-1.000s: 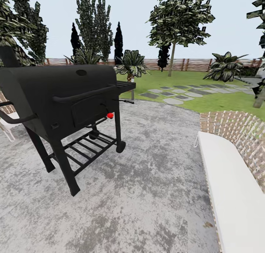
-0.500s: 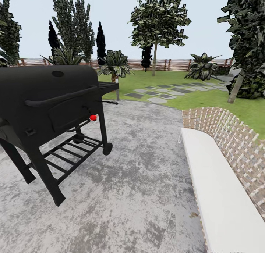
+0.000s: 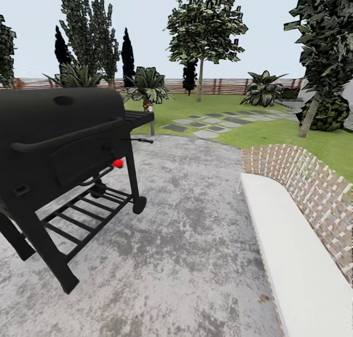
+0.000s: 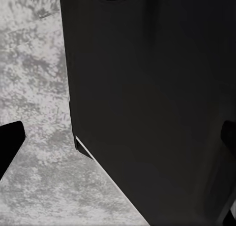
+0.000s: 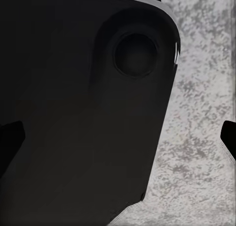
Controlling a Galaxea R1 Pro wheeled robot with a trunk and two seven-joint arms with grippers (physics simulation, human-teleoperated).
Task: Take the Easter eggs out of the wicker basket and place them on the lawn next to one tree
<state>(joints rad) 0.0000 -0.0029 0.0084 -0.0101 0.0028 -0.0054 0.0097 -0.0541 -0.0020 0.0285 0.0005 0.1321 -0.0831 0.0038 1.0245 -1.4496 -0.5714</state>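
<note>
The Easter eggs and the wicker basket are out of view. I stand on a grey paved patio (image 3: 186,239). Beyond it lies the lawn (image 3: 274,133), reaching back to a brown slat fence (image 3: 225,85). A tree (image 3: 308,119) with a leaning pale trunk and dark foliage stands on the grass at the right. My left gripper (image 4: 118,137) is open, its dark fingertips (image 4: 10,142) far apart over the paving and a dark body part. My right gripper (image 5: 118,135) is open too, with nothing between its fingers.
A black barbecue grill (image 3: 59,136) on wheels stands close at the left. A curved wicker sofa (image 3: 304,180) with a white seat cushion runs along the right. Grey stepping stones (image 3: 206,126) cross the grass. A slim-trunked tree (image 3: 200,82) and bushes (image 3: 264,89) stand by the fence.
The whole view has swung to the right: the grill has slid toward the picture's left and the leaning-trunk tree has come in at the right. Nothing in the scene itself has moved.
</note>
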